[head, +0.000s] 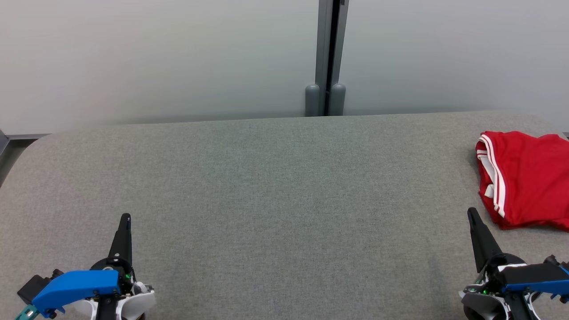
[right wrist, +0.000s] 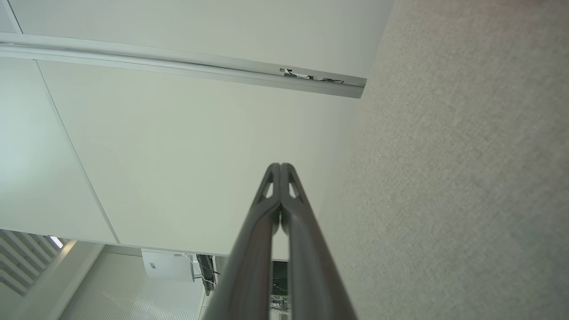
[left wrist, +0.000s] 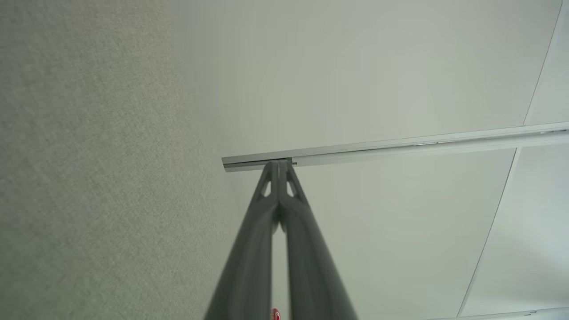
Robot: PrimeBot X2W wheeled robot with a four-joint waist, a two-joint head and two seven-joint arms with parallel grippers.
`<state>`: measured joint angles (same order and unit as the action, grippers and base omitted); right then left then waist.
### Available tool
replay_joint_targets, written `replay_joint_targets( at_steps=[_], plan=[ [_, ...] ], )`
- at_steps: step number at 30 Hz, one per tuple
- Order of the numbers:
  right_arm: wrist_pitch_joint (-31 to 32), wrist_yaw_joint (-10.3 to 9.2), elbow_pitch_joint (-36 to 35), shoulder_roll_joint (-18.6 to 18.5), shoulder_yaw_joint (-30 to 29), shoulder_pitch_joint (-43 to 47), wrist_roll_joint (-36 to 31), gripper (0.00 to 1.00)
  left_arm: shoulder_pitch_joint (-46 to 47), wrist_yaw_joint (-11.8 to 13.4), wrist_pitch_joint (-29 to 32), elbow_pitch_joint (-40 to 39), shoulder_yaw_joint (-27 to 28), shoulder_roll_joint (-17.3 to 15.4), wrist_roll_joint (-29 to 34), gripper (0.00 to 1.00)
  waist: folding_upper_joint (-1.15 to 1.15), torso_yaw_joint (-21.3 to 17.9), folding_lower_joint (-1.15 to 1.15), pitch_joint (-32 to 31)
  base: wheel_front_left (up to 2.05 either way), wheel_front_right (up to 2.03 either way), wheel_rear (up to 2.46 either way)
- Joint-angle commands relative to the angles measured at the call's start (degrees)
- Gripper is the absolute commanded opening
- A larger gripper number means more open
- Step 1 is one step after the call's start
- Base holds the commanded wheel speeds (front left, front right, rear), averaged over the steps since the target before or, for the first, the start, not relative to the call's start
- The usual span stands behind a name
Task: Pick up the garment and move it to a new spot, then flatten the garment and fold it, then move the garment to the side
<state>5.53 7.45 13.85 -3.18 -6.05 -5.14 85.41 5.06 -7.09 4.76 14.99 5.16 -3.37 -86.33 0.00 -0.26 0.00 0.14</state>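
A folded red garment with white stripes [head: 526,178] lies at the far right of the grey fabric table [head: 275,186], partly cut off by the head view's right edge. My right gripper [head: 472,214] stands at the lower right, just left of and below the garment, apart from it; its fingers [right wrist: 281,169] are pressed together with nothing between them. My left gripper [head: 126,218] hovers at the lower left, far from the garment, its fingers [left wrist: 280,165] also closed and empty. A tiny red speck of the garment [left wrist: 275,314] shows between the left fingers' bases.
A pale wall [head: 155,58] rises behind the table, split by a grey vertical post [head: 330,58]. The table's rounded back edge [head: 266,119] runs across the head view. The wide grey surface stretches between my two grippers.
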Motion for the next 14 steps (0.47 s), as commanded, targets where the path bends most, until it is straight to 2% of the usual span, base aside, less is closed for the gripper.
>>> replay_joint_targets(
  at_steps=[1,14],
  plan=[
    [0.37,0.06,-0.01,0.17,-0.25,-0.9,1.17,0.0,1.09,-0.32,0.35,-0.4,0.54,0.04,-0.89,0.0,0.0,0.02,0.0,0.0,0.0,0.0,0.0],
    [0.95,0.06,0.19,0.35,-0.55,-1.34,6.06,0.0,1.41,-0.63,1.65,-1.01,1.32,0.49,-5.25,0.0,0.0,0.21,0.0,0.03,0.0,0.0,0.0]
  ],
)
